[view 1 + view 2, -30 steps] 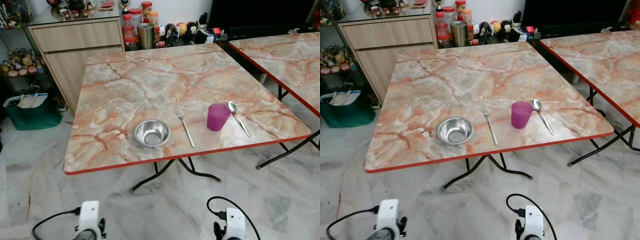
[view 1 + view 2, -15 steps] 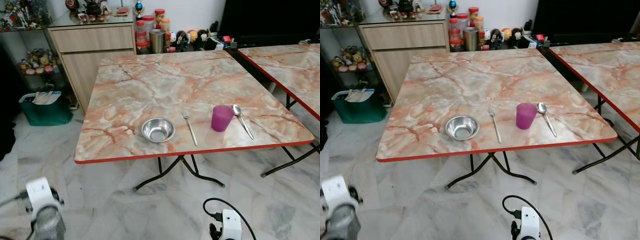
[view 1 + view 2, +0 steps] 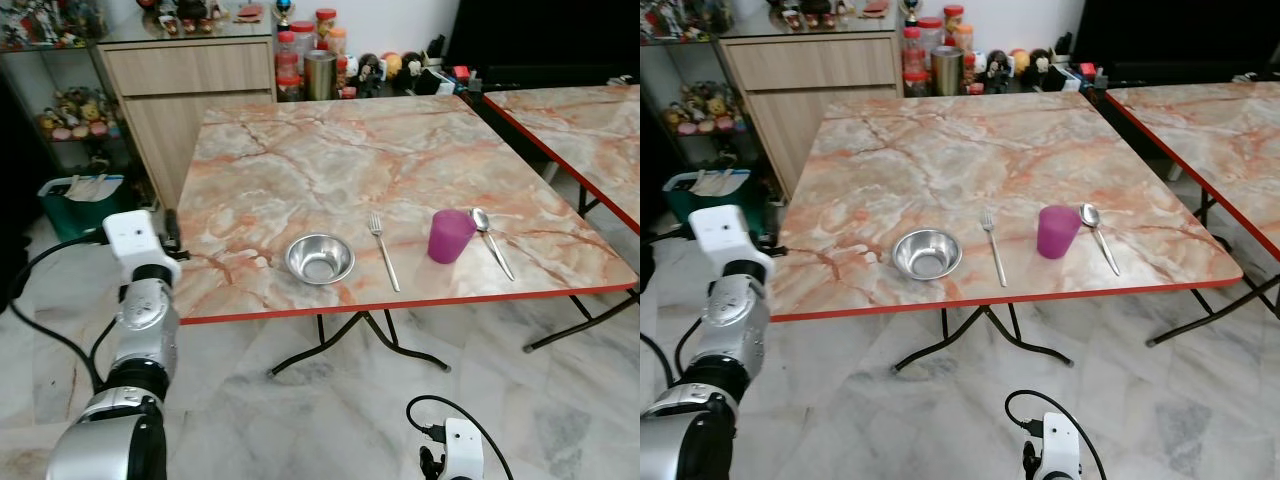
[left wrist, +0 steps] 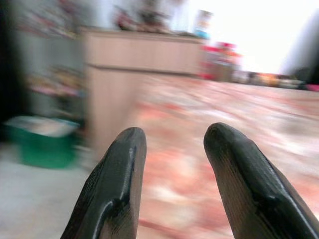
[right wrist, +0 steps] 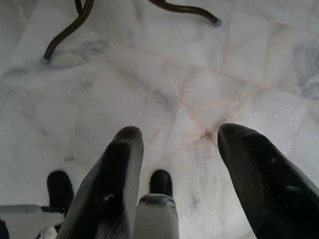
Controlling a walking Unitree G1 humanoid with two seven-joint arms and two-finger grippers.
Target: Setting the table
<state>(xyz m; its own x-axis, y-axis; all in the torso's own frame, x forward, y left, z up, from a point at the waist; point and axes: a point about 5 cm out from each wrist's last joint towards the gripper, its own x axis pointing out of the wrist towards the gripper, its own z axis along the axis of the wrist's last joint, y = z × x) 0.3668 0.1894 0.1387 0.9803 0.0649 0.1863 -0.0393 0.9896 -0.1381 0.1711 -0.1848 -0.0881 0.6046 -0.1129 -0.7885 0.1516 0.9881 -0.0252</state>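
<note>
- Left arm (image 3: 140, 330): raised and extended forward, wrist held high.
- Left gripper (image 4: 172, 164): two black fingers parted, nothing between them.
- Right arm (image 3: 458, 455): hanging low.
- Right gripper (image 5: 182, 174): fingers spread apart, pointing downward, empty.

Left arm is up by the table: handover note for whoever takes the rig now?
Left gripper: open, holding nothing, raised at the table's left edge, pointing across the top.
Right gripper: open, holding nothing, hanging low, pointing at the floor by the table legs.
On the table, along the near edge from the robot's left to right: steel bowl, fork, purple cup, spoon just beyond the cup.
Done: those four pieces are laid out. No plate visible.
Left: unclear what the setting lacks. The left gripper is nearest the bowl, so any adjustment probably starts there.
</note>
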